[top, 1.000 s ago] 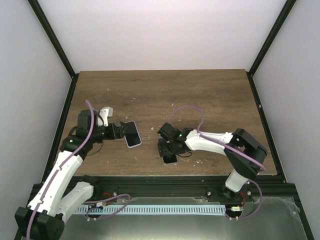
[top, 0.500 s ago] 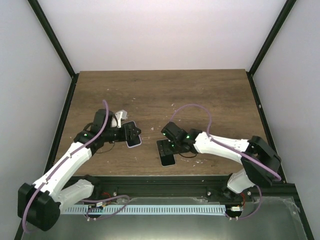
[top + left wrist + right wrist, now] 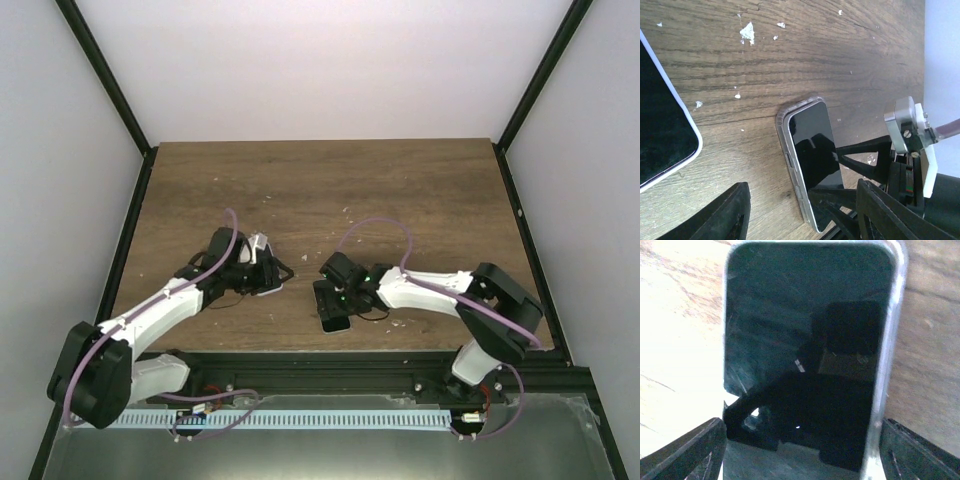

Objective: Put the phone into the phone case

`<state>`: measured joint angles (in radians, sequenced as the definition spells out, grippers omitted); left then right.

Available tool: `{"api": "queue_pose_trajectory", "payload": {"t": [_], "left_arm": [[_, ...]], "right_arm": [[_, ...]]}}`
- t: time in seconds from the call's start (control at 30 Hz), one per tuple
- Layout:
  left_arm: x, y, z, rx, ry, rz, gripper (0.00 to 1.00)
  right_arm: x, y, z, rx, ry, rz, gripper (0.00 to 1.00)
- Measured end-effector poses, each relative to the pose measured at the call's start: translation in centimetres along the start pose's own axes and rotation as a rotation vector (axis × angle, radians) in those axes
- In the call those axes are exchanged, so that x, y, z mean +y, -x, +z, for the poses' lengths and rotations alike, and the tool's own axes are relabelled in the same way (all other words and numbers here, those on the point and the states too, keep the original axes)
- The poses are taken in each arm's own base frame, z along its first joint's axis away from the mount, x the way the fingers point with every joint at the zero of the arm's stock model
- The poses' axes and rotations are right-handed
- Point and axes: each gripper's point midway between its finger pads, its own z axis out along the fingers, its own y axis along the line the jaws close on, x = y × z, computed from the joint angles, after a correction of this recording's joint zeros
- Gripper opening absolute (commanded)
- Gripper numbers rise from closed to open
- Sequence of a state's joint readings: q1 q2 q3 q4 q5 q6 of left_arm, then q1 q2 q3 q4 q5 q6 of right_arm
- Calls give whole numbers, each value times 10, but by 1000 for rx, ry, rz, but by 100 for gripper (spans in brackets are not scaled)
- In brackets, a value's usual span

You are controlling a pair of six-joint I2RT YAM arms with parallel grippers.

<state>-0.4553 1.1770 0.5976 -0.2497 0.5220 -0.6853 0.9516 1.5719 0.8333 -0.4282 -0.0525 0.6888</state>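
The phone [image 3: 268,289] is a black-screened slab with a white rim, lying flat on the wooden table [image 3: 400,190]; in the left wrist view the phone [image 3: 660,125] fills the left edge. My left gripper [image 3: 260,272] hovers over its right end, open, and in its own view the left gripper [image 3: 801,186] holds nothing. The phone case [image 3: 336,318] has a clear rim and a dark glossy face, and the phone case [image 3: 812,155] lies flat further right. My right gripper [image 3: 336,296] is open above it, and in its own view the right gripper [image 3: 800,430] straddles the phone case [image 3: 800,320], one finger close beside each long edge.
Small white specks [image 3: 746,32] are scattered on the wood between and behind the two slabs. Black frame rails [image 3: 130,230] border the table's left and right sides. The case lies close to the table's near edge [image 3: 350,349].
My left arm has reached right, bringing its gripper from beside the phone to over its right end, and its jaws have narrowed. My right gripper has stayed over the case and widened slightly.
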Motion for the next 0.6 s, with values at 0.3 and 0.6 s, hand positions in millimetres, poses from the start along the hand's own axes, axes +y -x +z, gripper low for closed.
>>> {"api": "queue_pose_trajectory", "payload": {"t": [0.3,0.6], "left_arm": [[5,-6,17,28,-6,-31,55],[6,-13,32,64,-11,-33,48]], "right_arm": [[4,18,9,-34,-8,11,69],[3,23,8,-50,0,26,64]]}}
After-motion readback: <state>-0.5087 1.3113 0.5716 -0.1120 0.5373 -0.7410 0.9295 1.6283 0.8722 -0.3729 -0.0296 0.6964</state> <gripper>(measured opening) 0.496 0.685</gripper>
